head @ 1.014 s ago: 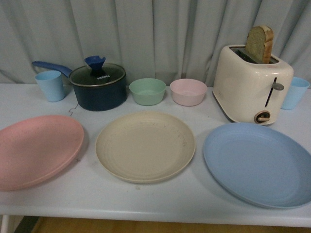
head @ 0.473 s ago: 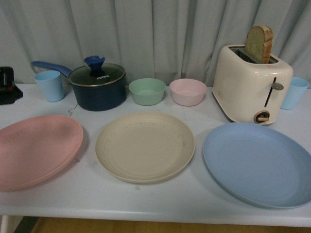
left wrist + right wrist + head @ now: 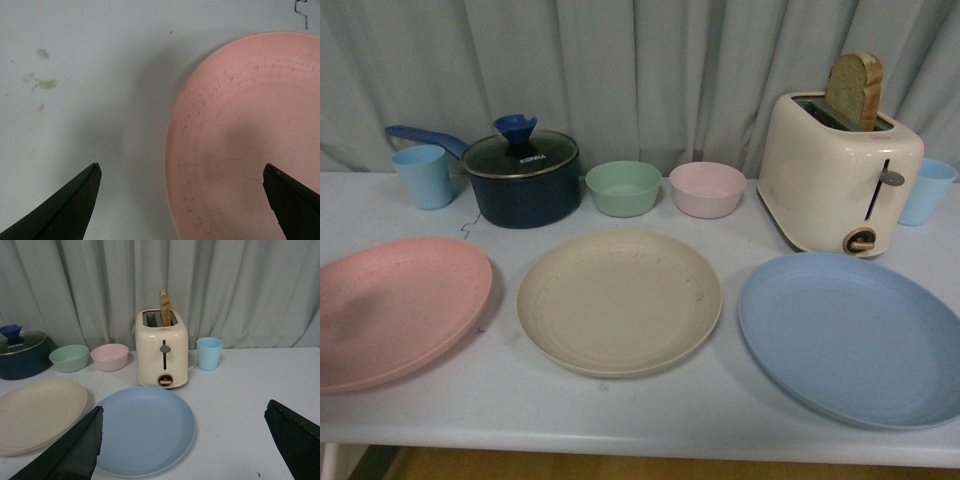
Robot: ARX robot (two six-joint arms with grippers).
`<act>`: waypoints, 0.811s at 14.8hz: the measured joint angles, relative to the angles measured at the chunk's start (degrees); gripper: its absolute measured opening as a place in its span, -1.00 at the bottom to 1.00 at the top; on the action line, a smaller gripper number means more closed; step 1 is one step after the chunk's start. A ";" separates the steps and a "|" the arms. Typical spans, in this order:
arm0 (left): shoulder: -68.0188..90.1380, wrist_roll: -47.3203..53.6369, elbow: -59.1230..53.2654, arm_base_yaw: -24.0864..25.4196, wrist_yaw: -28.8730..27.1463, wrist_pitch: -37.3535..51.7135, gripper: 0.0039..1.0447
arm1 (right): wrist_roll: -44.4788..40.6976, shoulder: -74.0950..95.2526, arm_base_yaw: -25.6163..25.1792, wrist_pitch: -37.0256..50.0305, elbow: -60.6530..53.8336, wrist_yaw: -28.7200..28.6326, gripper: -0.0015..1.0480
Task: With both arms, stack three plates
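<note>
Three plates lie side by side on the white table [image 3: 620, 410] in the front view: the pink plate [image 3: 395, 308] at the left, the cream plate [image 3: 618, 300] in the middle, the blue plate [image 3: 850, 335] at the right. Neither arm shows in the front view. My left gripper [image 3: 182, 172] is open above the pink plate's [image 3: 250, 135] edge, one finger over the plate, the other over bare table. My right gripper [image 3: 185, 415] is open, looking over the blue plate [image 3: 142, 430], with the cream plate [image 3: 37, 412] beside it.
Along the back of the table stand a light blue cup [image 3: 423, 176], a dark lidded pot [image 3: 522, 178], a green bowl [image 3: 624, 188], a pink bowl [image 3: 707, 189], a cream toaster [image 3: 838, 172] holding bread, and another blue cup [image 3: 926, 190]. A grey curtain hangs behind.
A black arm part that showed at the far left edge half a second ago is now out of the front view. The plates have not moved.
</note>
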 joint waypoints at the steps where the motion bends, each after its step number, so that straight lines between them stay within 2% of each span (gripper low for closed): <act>1: 0.92 -0.04 -0.63 0.00 -0.09 1.53 0.88 | 0.02 0.00 0.00 0.00 0.00 0.00 0.87; 10: 7.67 -2.95 -1.38 -1.44 -2.71 8.44 0.84 | 0.02 0.00 0.00 0.00 0.00 -0.02 0.87; 12: 8.24 -3.15 -2.14 -2.40 -2.69 8.66 0.43 | 0.00 0.00 0.00 0.00 0.00 -0.02 0.87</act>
